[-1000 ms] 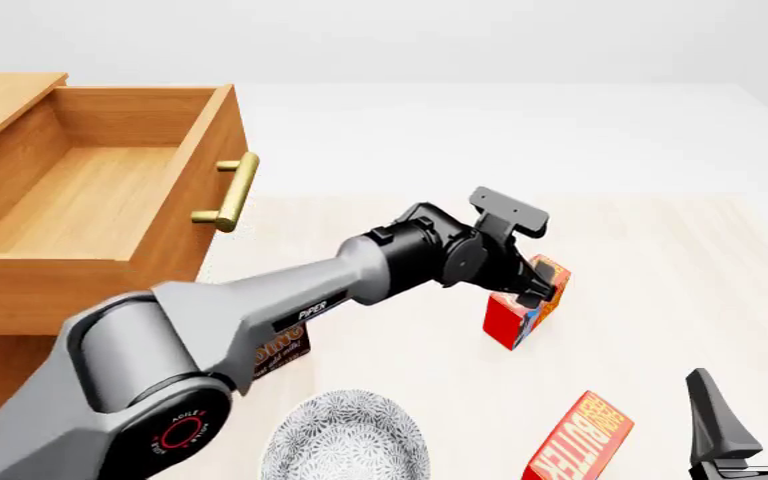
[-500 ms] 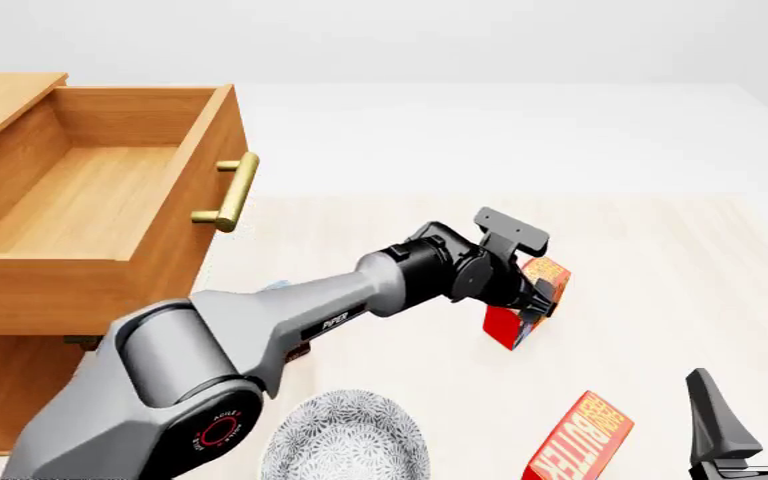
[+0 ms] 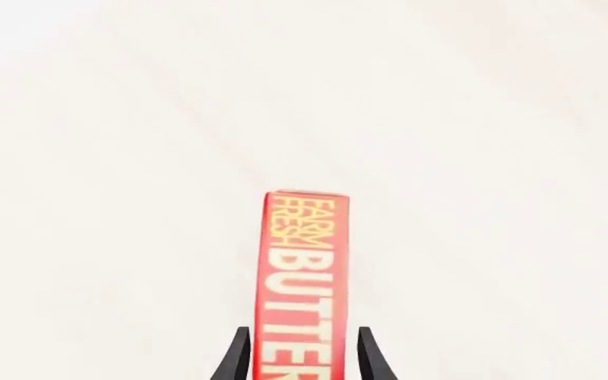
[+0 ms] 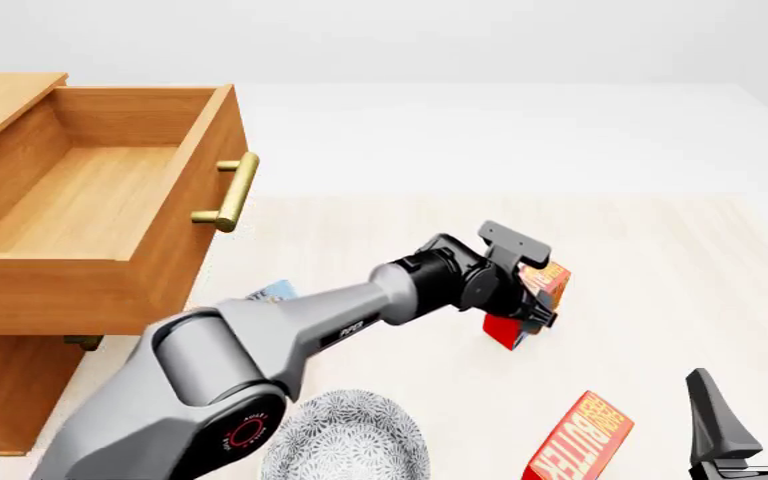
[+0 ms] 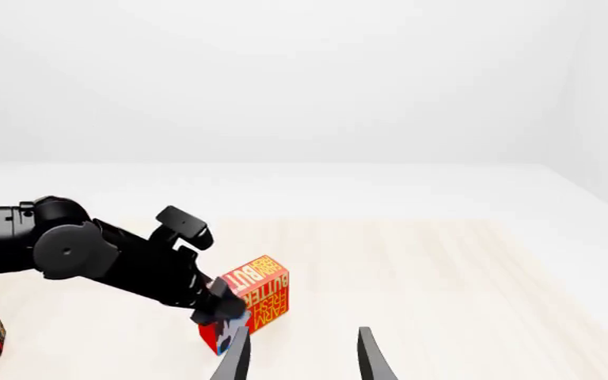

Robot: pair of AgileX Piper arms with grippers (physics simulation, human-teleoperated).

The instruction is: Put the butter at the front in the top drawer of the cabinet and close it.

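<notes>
Patterned plate [image 4: 347, 438], second butter box [image 4: 579, 438], table [image 4: 651, 260].

Open top drawer [image 4: 84, 205] unobstructed above; plate [image 4: 344, 437] near front edge.

The left claw [image 4: 540, 306] covers part of the butter [image 4: 539, 288] at frame centre. Lower right, the second butter box [image 4: 582, 437] and right claw [image 4: 755, 420] run off the bottom edge.

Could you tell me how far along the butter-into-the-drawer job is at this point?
Done: the top drawer stands pulled open and nothing shows inside it. In hand: the left hand is down at the butter, its fingers either side of the box; contact isn't clear, and the box is still on the table. Left: gripping, lifting, placing it inside, and closing the drawer.
</notes>
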